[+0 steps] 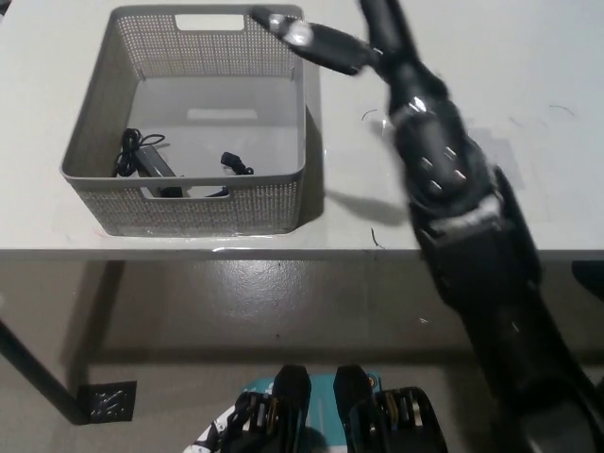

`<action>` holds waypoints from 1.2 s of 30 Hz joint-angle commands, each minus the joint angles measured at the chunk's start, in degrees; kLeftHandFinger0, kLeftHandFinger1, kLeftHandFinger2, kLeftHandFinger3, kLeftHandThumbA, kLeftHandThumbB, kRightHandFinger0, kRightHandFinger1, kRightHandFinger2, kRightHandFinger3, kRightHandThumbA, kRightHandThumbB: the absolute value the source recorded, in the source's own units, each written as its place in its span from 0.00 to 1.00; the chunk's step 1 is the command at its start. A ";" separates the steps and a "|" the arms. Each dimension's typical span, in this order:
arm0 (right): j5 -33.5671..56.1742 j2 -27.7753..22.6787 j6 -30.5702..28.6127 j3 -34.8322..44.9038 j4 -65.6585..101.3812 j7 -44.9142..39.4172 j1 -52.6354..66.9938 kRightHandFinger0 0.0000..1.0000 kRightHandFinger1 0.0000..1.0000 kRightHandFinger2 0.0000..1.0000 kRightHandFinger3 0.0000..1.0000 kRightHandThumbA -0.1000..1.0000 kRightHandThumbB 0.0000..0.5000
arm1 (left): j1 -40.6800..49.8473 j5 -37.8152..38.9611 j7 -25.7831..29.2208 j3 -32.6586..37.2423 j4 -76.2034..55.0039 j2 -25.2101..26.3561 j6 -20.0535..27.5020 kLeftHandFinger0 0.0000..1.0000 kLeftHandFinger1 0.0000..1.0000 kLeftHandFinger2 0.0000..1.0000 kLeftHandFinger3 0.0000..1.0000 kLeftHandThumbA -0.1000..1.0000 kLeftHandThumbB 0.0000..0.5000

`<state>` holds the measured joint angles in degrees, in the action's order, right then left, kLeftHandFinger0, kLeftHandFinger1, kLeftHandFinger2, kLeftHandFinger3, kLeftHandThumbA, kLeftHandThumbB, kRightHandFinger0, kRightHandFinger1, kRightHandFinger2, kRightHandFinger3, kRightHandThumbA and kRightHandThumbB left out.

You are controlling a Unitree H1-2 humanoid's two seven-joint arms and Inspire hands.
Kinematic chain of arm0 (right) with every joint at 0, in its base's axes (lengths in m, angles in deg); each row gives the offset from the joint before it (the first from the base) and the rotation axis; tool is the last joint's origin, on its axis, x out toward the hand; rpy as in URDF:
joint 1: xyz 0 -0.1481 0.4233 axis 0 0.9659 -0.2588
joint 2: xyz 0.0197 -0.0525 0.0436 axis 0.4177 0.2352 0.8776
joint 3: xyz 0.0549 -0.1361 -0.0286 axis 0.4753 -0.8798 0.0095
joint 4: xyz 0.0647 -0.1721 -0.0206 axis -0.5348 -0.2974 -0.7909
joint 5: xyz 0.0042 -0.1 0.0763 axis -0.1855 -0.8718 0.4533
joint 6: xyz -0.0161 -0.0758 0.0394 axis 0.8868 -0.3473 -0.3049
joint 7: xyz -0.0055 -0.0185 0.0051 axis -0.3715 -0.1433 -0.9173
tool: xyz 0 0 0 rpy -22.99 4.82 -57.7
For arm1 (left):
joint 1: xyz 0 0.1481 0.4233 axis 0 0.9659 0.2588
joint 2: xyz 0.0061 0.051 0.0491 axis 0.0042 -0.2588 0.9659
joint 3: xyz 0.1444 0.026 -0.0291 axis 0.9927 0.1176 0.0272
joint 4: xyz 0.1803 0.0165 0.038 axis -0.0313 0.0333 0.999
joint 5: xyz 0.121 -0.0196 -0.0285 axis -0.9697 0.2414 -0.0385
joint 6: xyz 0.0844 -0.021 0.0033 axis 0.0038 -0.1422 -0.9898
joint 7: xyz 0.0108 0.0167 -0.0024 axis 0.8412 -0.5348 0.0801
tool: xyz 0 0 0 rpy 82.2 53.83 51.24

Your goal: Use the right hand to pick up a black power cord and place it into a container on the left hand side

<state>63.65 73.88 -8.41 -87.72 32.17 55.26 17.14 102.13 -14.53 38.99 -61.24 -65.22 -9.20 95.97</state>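
- The black power cord (151,160) lies inside the grey perforated container (104,85), on its floor near the front left corner, with its brick and a loop of cable bunched together.
- A small black plug end (236,165) rests on the container floor a little to the right of the bundle, near the front wall.
- The container sits on the white table (453,57), toward the table's left side, close to the front edge.
- The black right hand (330,42) is raised above the table just beside the container's far right corner, with one finger stretched out over the rim.
- The right hand holds nothing and its fingers are spread apart, though the picture is blurred there.
- The black right arm (453,189) runs from the bottom right up across the table to the right of the container.
- A faint grey patch (524,165) marks the table surface right of the arm.
- The white left hand shows at the bottom edge of the head view.
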 commanded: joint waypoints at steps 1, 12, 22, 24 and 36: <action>12.31 -5.49 0.28 3.31 26.00 -7.31 17.16 1.00 1.00 1.00 1.00 1.00 0.84 | -1.32 1.08 0.68 -1.25 -0.75 0.70 2.37 1.00 1.00 1.00 1.00 0.98 0.78; 17.25 -8.14 -13.14 -2.97 23.89 -10.36 45.43 1.00 1.00 1.00 1.00 1.00 0.72 | -5.53 4.34 0.09 -4.24 -1.03 -0.20 -0.56 1.00 1.00 1.00 1.00 0.94 0.76; 19.48 -5.05 -19.85 -4.79 12.68 -10.82 56.70 1.00 1.00 1.00 1.00 1.00 0.79 | -7.34 5.50 -0.06 -5.43 0.48 -0.61 -1.13 1.00 1.00 1.00 1.00 0.95 0.80; 21.25 -4.71 -21.63 -4.43 10.76 -11.59 57.37 1.00 1.00 1.00 1.00 1.00 0.75 | -7.62 6.01 -0.27 -5.60 0.51 -0.76 -1.42 1.00 1.00 1.00 1.00 0.95 0.80; 25.68 -2.88 -27.49 -3.47 -1.70 -14.61 56.24 1.00 1.00 1.00 1.00 1.00 0.64 | -6.77 6.21 -0.96 -5.79 0.83 -0.16 -2.38 1.00 1.00 1.00 1.00 0.93 0.84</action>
<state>86.25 70.18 -30.18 -91.82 31.07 42.93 74.93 95.35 -9.78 38.93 -66.49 -64.01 -10.00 93.73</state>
